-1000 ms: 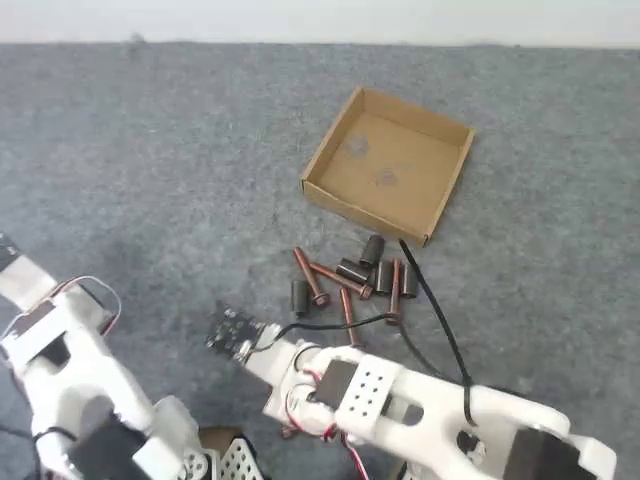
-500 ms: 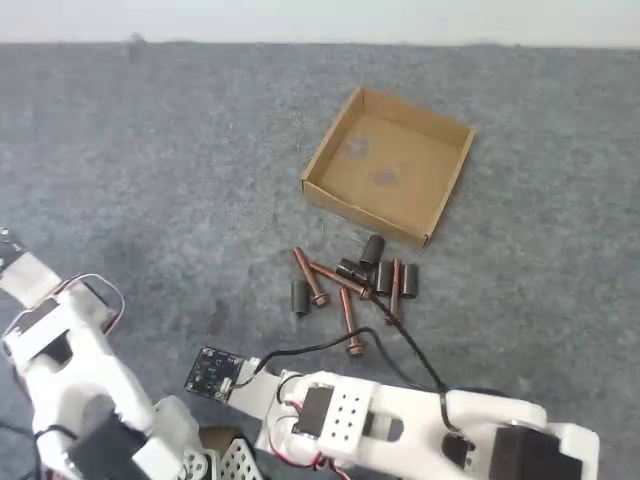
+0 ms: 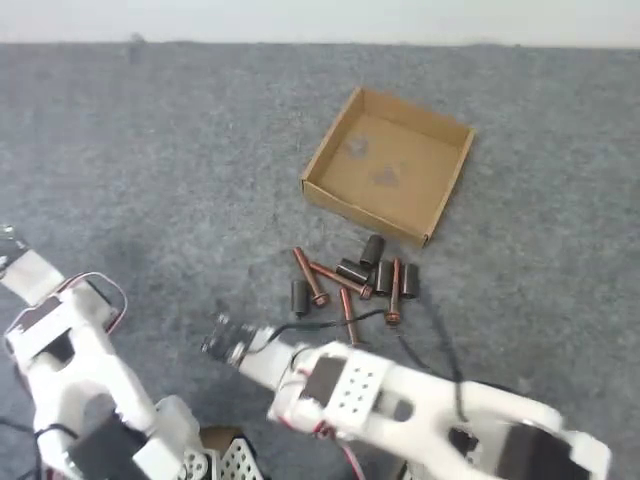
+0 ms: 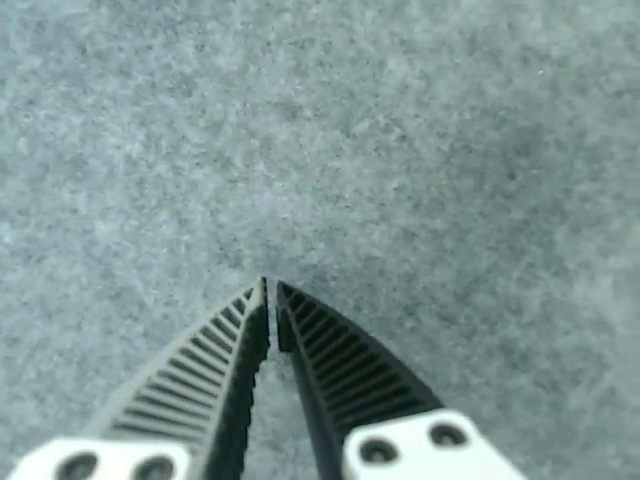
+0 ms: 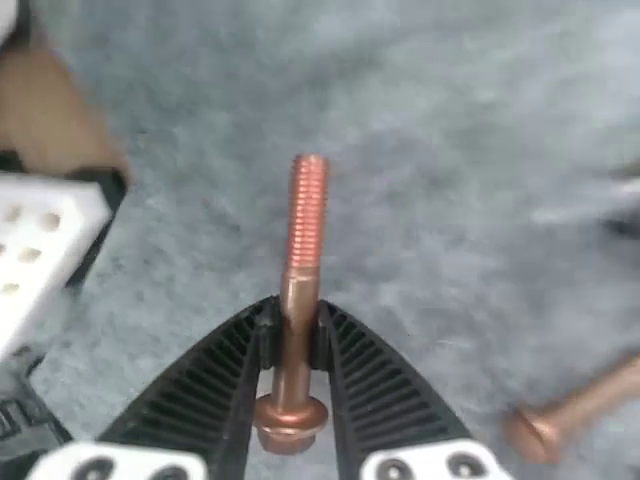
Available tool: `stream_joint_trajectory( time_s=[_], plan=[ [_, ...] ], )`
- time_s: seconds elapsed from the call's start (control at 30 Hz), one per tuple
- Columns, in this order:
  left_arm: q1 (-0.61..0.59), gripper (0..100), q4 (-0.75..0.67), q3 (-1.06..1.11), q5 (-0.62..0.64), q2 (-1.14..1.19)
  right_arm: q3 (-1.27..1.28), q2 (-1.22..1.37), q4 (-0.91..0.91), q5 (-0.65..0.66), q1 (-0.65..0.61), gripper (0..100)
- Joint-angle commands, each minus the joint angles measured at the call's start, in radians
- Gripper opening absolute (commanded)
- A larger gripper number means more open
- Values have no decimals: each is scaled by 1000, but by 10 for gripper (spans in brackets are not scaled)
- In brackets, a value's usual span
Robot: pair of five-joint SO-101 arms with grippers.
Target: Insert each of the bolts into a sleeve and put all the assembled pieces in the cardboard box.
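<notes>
My right gripper point(image 5: 293, 305) is shut on a copper bolt point(image 5: 304, 215), gripped just above its head, with the threaded end pointing away over the grey carpet. Another bolt point(image 5: 575, 408) lies on the carpet nearby. In the high view, several copper bolts point(image 3: 346, 314) and dark sleeves point(image 3: 299, 296) lie loose in a cluster just in front of the cardboard box point(image 3: 438, 216). The right arm point(image 3: 400, 400) sits at the near edge below that cluster. My left gripper point(image 4: 270, 292) is shut on nothing above bare carpet, and its arm point(image 3: 70, 370) is at the near left.
A black cable point(image 3: 330, 322) from the right arm drapes across the near side of the bolt cluster. Grey carpet point(image 3: 150, 180) stretches to the left of the box and behind it. A pale wall edge point(image 3: 320, 20) runs along the far side.
The right arm's wrist swung toward the near edge and then back up toward the cluster, dragging its cable across the bolts. The left arm has barely moved.
</notes>
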Motion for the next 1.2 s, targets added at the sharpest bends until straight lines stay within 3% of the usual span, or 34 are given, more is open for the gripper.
stream_joint_trajectory(
  time_s=[0.0, 0.07, 0.27, 0.47, 0.77, 0.83, 0.93, 1.17],
  plan=[
    [5, 15, -23, -50, 5, 2, -40, -191, 42, 21, 122, 6],
    [6, 15, -23, -50, 5, 2, -40, -249, 44, 52, 177, 7],
    [6, 14, -23, -47, 3, -3, -64, -306, 42, 333, 246, 7],
    [5, 14, -23, -45, 2, -3, -187, -177, 4, 339, 246, 8],
    [5, 14, -23, -45, 2, -3, -206, 150, -306, 338, 248, 13],
    [5, 14, -23, -45, 2, -3, -213, 205, -331, 319, 249, 58],
    [5, 14, -23, -45, 2, -3, -278, 265, -269, 258, 251, 150],
    [5, 14, -23, -47, 2, -2, -388, 156, -42, 247, 286, 91]
  ],
)
